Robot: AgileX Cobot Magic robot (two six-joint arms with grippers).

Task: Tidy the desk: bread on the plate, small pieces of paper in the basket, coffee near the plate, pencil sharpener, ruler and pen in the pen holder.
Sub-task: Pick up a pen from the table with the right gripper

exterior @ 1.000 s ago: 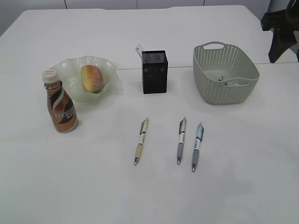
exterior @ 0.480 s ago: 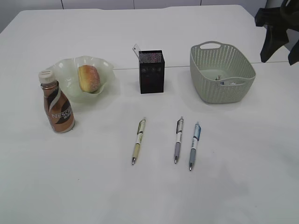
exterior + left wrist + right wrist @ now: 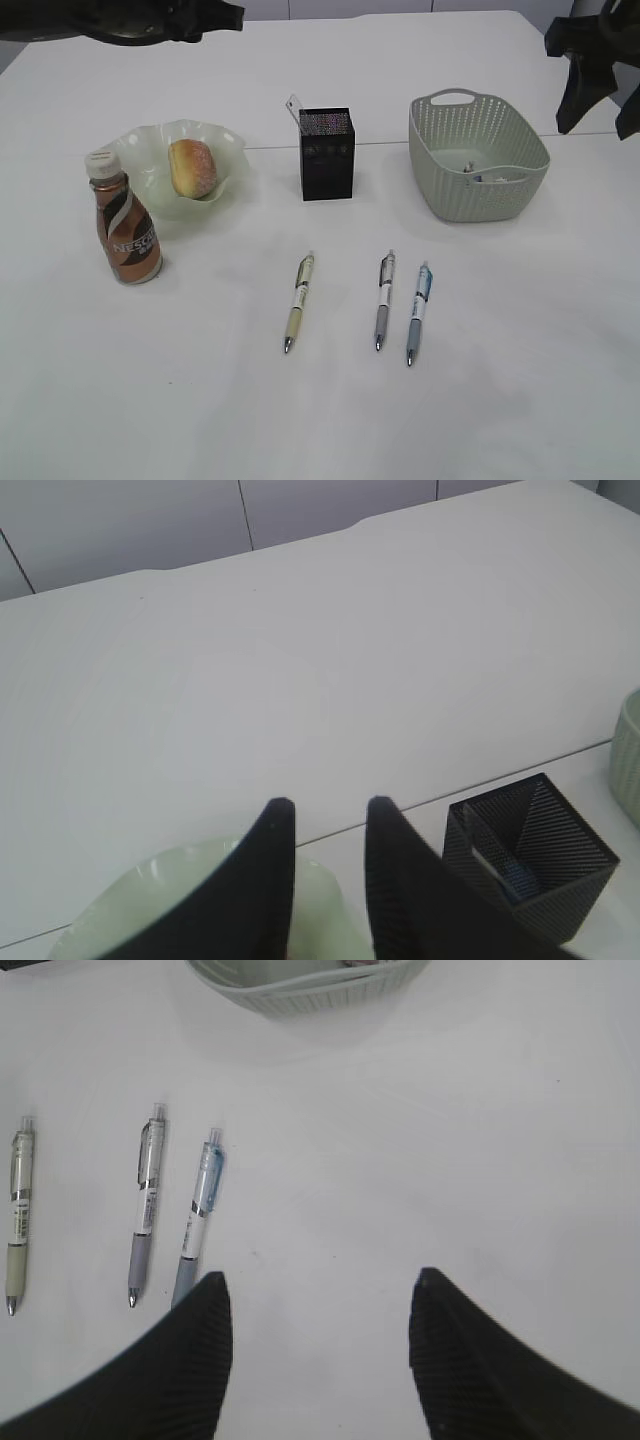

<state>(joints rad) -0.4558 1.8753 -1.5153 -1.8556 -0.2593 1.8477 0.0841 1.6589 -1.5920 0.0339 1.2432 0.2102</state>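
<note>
Now for the pens lying loose on the desk's (image 3: 520, 400) near middle.
Three pens (image 3: 381, 300), long axes running near-to-far, lie left of my right gripper (image 3: 320, 1345), the nearer one, spread empty; my left gripper (image 3: 322, 820), narrowly parted, hovers over the plate (image 3: 225, 145).

Past the far edge of the desk (image 3: 300, 680), my left wrist camera looks onto a pale grey panelled wall (image 3: 130, 525) — flat, plain faces split by thin dark seams (image 3: 245, 515), running roughly upright. In the exterior view a sliver of that wall shows along the top — too thin for detail.
</note>
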